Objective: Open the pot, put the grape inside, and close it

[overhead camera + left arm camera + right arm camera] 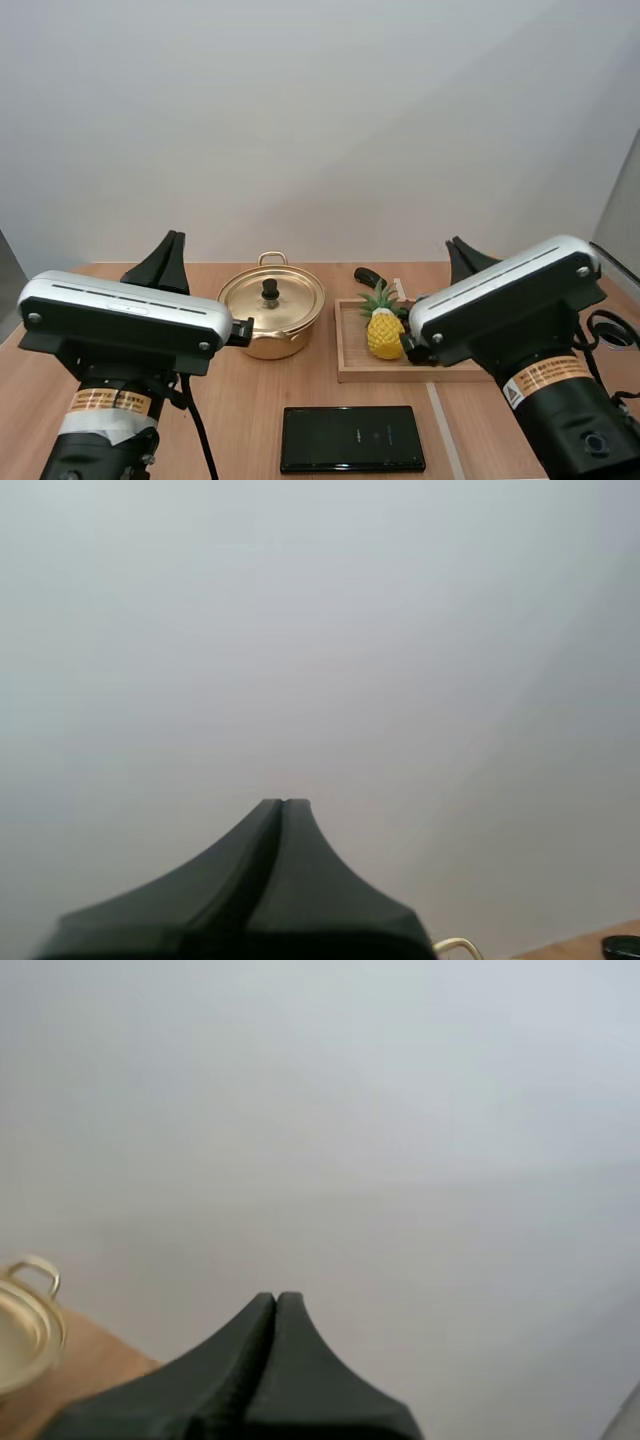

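left arm: folded low at the near left of the bench [250,415]. Its white-cased link lies about level across the base, and the wrist points forward and a little upward at the plain back wall.
left pincer [176,237]: the fingers are pressed together into one dark wedge with nothing between them. It hangs in the air to the left of the pot, well apart from it. In my left wrist view, a bit of the pot's gold loop handle shows beside the base of the wedge.
right arm: folded low at the near right, its white-cased link tilted and higher toward the outer side. In the high view it covers the near right corner of the wooden tray [380,374].
right pincer [454,241]: also pressed together, one dark wedge gripping nothing. It is raised beyond the tray's far right side and touches nothing. In my right wrist view, the pot's rim and a loop handle show beside the wedge, on the bench.
pot [285,335]: gold, standing on the bench between the two arms, just left of the tray. I cannot tell whether the two touch.
lid [250,297]: seated on the pot, black knob upright at its centre.
tray contents: a yellow pineapple [384,334] with a green crown stands on it. A dark curved thing [367,277] lies at its far edge, and I cannot tell what it is.
black slab [352,438]: flat on the bench in front of the tray, near me.
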Motion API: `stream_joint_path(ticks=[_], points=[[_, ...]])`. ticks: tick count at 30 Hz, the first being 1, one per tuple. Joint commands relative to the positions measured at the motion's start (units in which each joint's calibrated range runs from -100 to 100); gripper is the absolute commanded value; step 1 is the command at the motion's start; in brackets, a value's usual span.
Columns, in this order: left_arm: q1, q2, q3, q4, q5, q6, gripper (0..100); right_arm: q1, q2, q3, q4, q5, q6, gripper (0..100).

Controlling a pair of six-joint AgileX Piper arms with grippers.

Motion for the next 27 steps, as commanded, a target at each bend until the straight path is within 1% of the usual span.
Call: stream_joint_path(ticks=[1,3,6,9,10,13,17,19,23,25,27], points=[[-0.18,-0.23,-4.59,0.54,-3.47,4.07,0,0.05,-0.17,-5.32,9.34,-0.22,-0.21,0],[-0.42,-0.23,-8.36,-0.4,-2.03,4.15,0,0.05,-0.11,-8.73,9.96,-0.22,-0.21,0],[-1.22,0.27,-16.24,-5.61,5.73,4.15,0,0.05,1.87,-14.64,9.96,3.12,-0.12,0],[-1.33,2.69,-25.79,-10.42,13.25,4.15,0,0.05,6.48,-22.22,11.87,13.31,0.1,0],[-1.33,3.83,-28.76,-11.0,14.77,4.15,0,-0.02,8.19,-25.27,12.25,17.09,0.25,0],[-1.33,7.75,-36.24,-11.11,15.6,4.15,0,-0.02,14.88,-34.69,12.25,27.65,2.07,0],[-1.33,14.32,-45.49,-11.26,20.59,4.15,0,-0.02,24.55,-49.69,10.86,40.74,8.87,0],[-1.33,17.97,-50.0,-11.26,23.99,4.15,0,-0.09,28.94,-56.03,9.57,44.34,11.2,0],[-1.33,26.48,-58.01,-11.26,31.65,3.39,0,-0.25,36.35,-68.99,7.16,52.93,12.33,0],[-1.33,30.21,-61.62,-11.26,35.31,2.52,0,-0.25,40.92,-76.28,6.44,60.86,12.33,0],[-1.33,33.76,-65.16,-11.05,39.1,1.17,0,-0.25,44.77,-81.34,5.78,67.87,12.33,0]])
